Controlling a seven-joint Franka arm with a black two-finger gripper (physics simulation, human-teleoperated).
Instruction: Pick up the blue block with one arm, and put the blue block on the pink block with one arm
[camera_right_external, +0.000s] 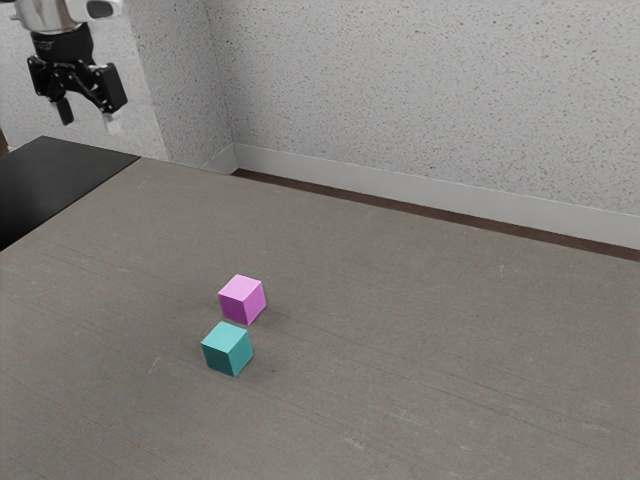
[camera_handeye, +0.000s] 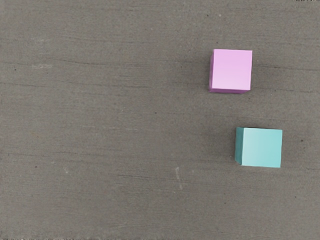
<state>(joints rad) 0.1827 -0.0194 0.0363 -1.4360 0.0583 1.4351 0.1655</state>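
A teal-blue block (camera_right_external: 228, 348) rests on the grey-brown table (camera_right_external: 420, 330), just in front of a pink block (camera_right_external: 242, 299); a small gap separates them. My gripper (camera_right_external: 88, 116) hangs high at the exterior view's upper left, far above and away from both blocks, with its fingers open and nothing between them. From the wrist camera I look straight down on the pink block (camera_handeye: 231, 70) and the blue block (camera_handeye: 259, 147), which lie side by side on the table, apart from each other.
A black surface (camera_right_external: 50, 175) adjoins the table at the exterior view's left. A speckled wall with a white baseboard (camera_right_external: 430, 190) runs behind the table. Bare tabletop (camera_handeye: 100, 130) spreads around the blocks.
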